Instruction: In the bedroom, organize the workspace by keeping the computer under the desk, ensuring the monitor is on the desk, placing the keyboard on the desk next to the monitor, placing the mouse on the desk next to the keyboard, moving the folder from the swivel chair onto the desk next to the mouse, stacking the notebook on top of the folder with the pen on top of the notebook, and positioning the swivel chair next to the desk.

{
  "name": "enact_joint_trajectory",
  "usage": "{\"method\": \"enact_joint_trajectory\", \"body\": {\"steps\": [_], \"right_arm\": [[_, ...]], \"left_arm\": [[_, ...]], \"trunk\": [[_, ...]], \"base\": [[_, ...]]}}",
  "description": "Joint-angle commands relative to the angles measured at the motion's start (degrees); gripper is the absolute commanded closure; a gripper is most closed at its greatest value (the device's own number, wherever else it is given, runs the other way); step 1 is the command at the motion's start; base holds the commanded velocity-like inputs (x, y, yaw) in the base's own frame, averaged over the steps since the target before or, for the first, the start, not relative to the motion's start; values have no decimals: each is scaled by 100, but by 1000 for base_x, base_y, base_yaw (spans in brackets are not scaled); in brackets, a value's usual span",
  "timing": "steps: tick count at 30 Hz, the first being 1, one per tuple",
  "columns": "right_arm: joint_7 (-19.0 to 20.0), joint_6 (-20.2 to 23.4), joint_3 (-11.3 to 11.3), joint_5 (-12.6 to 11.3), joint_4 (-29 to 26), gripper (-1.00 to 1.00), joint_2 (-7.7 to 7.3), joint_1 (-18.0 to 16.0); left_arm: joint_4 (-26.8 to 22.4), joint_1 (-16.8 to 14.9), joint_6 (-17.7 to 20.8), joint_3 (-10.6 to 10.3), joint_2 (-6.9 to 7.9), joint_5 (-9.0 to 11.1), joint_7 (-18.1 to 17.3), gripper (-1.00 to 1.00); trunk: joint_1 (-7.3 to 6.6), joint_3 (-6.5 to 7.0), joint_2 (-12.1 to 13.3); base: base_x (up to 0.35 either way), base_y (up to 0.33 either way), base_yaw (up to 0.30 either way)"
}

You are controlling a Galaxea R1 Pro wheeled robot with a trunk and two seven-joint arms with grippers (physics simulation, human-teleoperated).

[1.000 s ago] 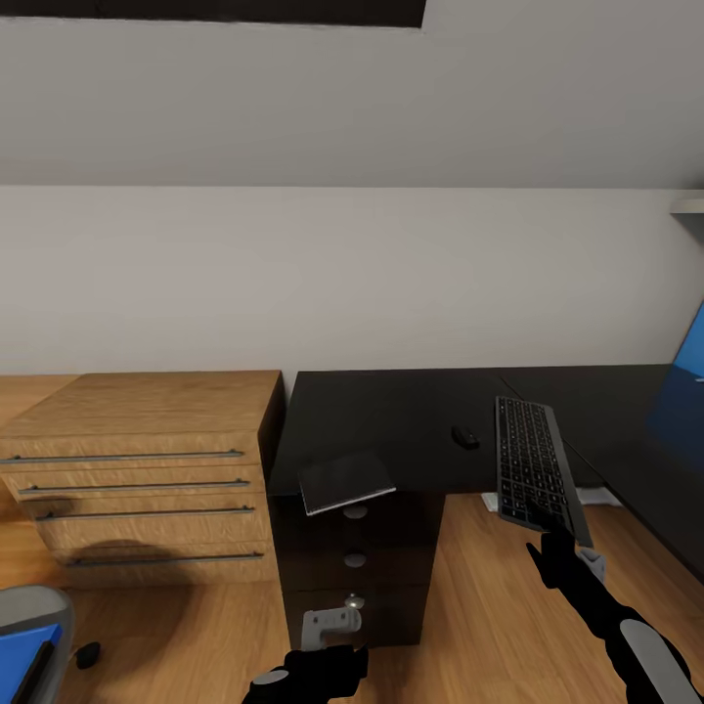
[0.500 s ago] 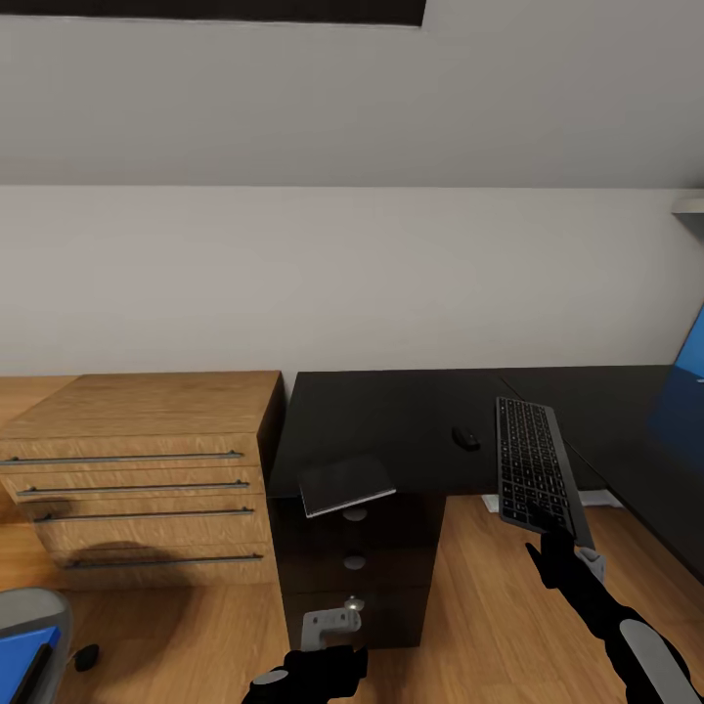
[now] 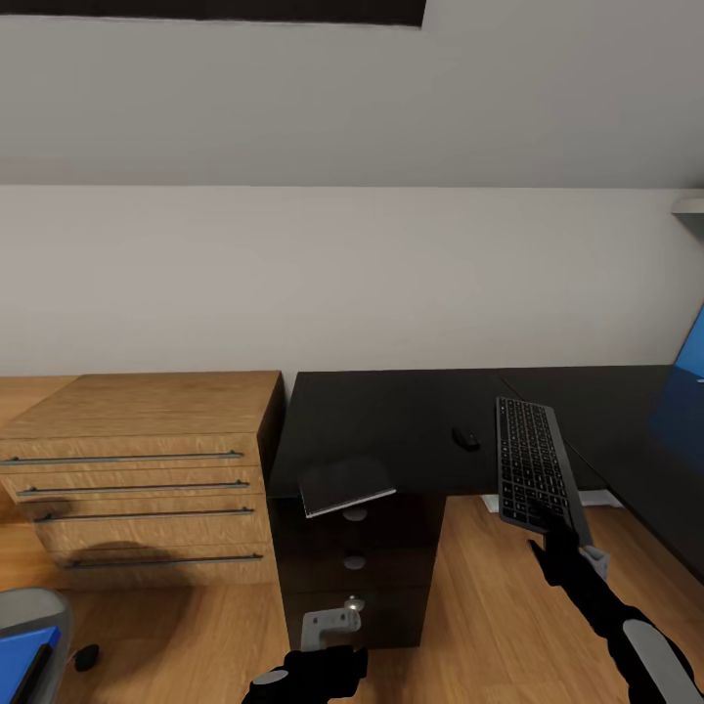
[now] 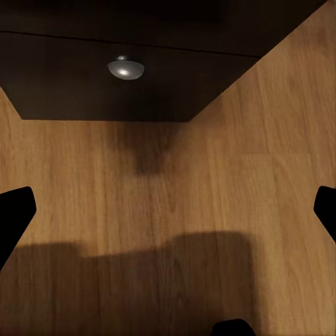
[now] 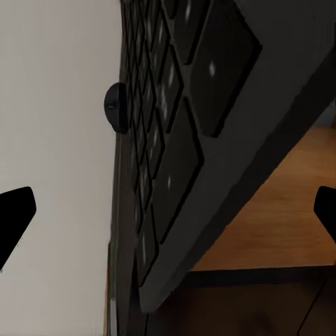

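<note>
The right gripper [image 3: 548,533] is wide open at the near end of the keyboard [image 3: 531,463], which lies across the black desk's [image 3: 391,420] front edge, with the mouse [image 3: 465,438] just beyond. The left gripper [image 4: 168,210] is spread wide over the floor.

No text, label, brand or number can be read anywhere; the pale marks on the dark grey slab keyboard's [image 3: 531,462] keys are too blurred.

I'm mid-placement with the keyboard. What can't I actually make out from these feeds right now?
- Monitor: head view, cut off by the right edge.
- Swivel chair and blue folder: head view, cropped at the lower left corner.
- Mouse: too small for detail.
</note>
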Motion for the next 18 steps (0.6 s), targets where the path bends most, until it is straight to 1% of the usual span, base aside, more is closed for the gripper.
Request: {"method": "enact_joint_trajectory", "body": {"steps": [1,5,14,15,18], "right_arm": [[8,34,-50,-33,2,-100,-1,-3],[10,37,-167,-33,1,-100,-4,-3],[9,31,-189,-28,1,-100,-5,-3],[6,31,-189,-26,1,100,-5,-3],[3,30,-190,-25,1,100,-5,-3]], "left_arm": [[-6,-4,10,-7,1,60,56,-100],[1,-4,10,-11,1,60,56,-100],[4,-4,10,-15,1,60,55,-100],[4,-4,10,-15,1,60,56,-100],[4,-4,10,-15,1,60,56,-100]], "trunk": [[-1,-6,-3],[-1,-6,-3],[-1,-6,-3],[-1,-6,-3],[-1,-6,-3]], "base": [[0,0,0],[0,0,0],[0,0,0],[0,0,0],[0,0,0]]}}
